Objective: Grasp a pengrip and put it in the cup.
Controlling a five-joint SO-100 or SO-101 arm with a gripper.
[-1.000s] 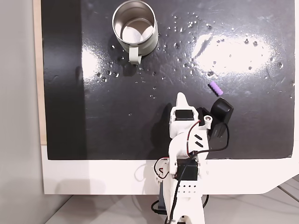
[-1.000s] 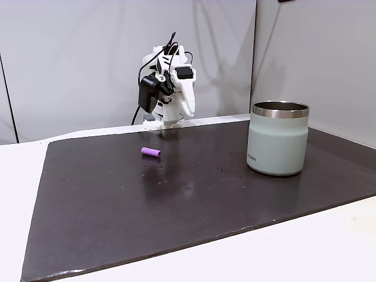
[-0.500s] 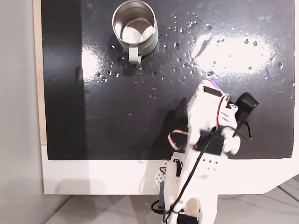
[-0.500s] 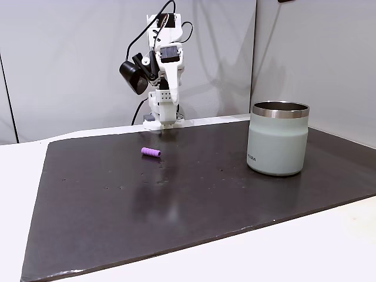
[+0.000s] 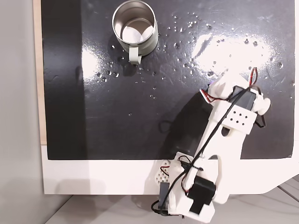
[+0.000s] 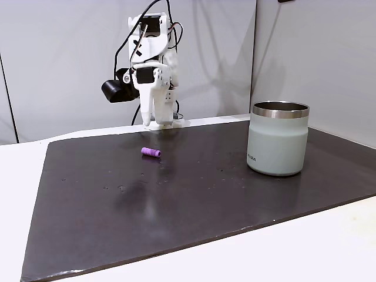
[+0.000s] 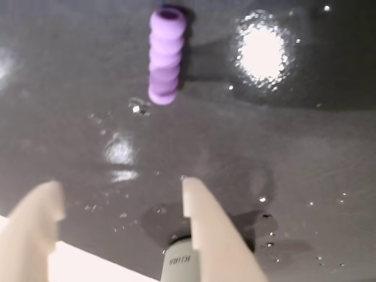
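Observation:
The light-purple ribbed pengrip (image 6: 151, 153) lies flat on the black mat (image 6: 194, 194). In the wrist view the pengrip (image 7: 165, 56) is ahead of my open gripper (image 7: 120, 187), whose two pale fingers hold nothing. From the side, the gripper (image 6: 151, 122) hangs pointing down, above and slightly behind the pengrip, clear of the mat. In the top-down fixed view the arm (image 5: 233, 116) covers the pengrip's spot. The steel cup (image 5: 135, 28) with its pale handle (image 5: 134, 56) stands upright far off at the mat's other end; from the side the cup (image 6: 278, 141) is at the right.
The black mat (image 5: 117, 107) is glossy, with bright glare patches and small specks. The arm's base (image 5: 187, 196) sits on the white table edge beside the mat. A grey wall (image 6: 59, 59) rises behind the table.
The arm has unfolded from its tucked pose and swung toward the pengrip. It now covers the pengrip in the top-down view, with the gripper pointing down.

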